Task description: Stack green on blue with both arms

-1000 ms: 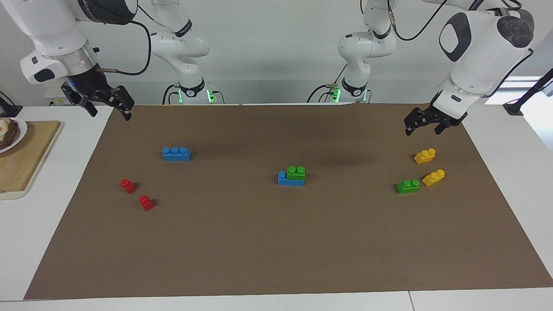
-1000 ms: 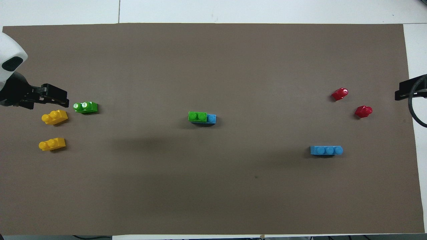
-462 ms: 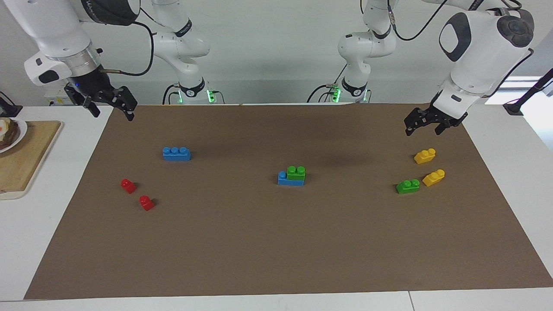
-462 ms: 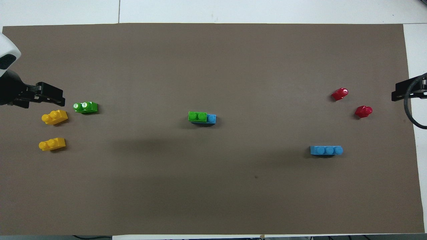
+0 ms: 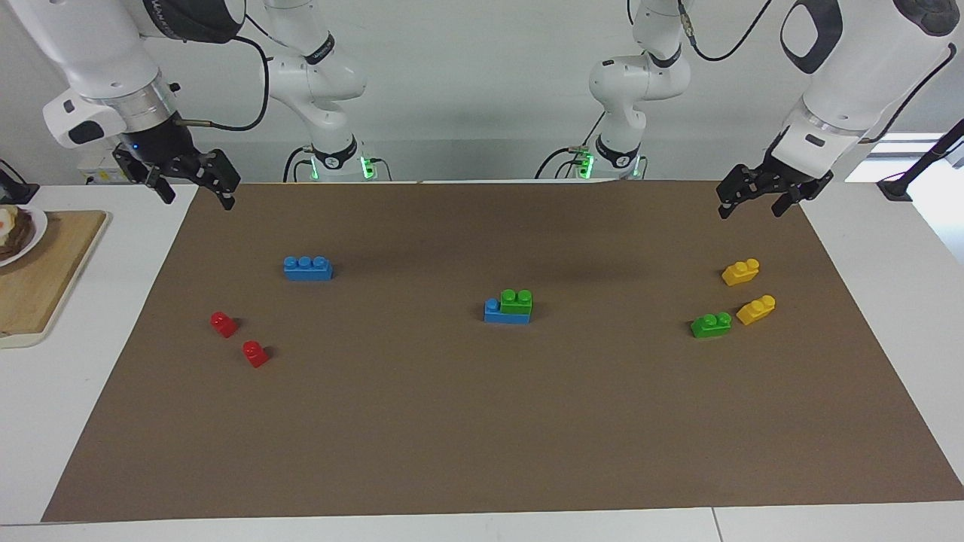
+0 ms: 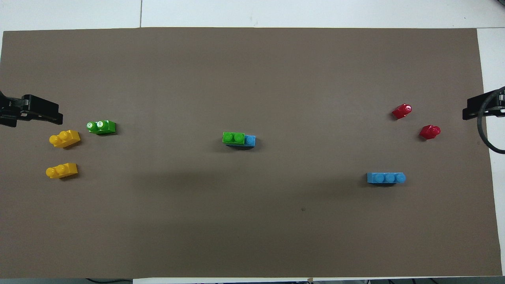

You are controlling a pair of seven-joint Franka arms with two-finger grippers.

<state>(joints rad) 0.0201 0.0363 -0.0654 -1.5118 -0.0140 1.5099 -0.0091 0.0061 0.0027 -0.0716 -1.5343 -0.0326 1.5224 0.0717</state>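
since one green brick (image 5: 516, 301) already sits on a blue brick (image 5: 506, 313) mid-mat, my left gripper (image 5: 755, 202) hangs empty, fingers apart, over the mat edge near the yellow bricks (image 5: 740, 272). the loose green brick (image 5: 711, 324) lies beside them. my right gripper (image 5: 192, 184), also empty with fingers apart, hangs at its own end near the red bricks. to stack well, i'd line studs up squarely and press straight down.
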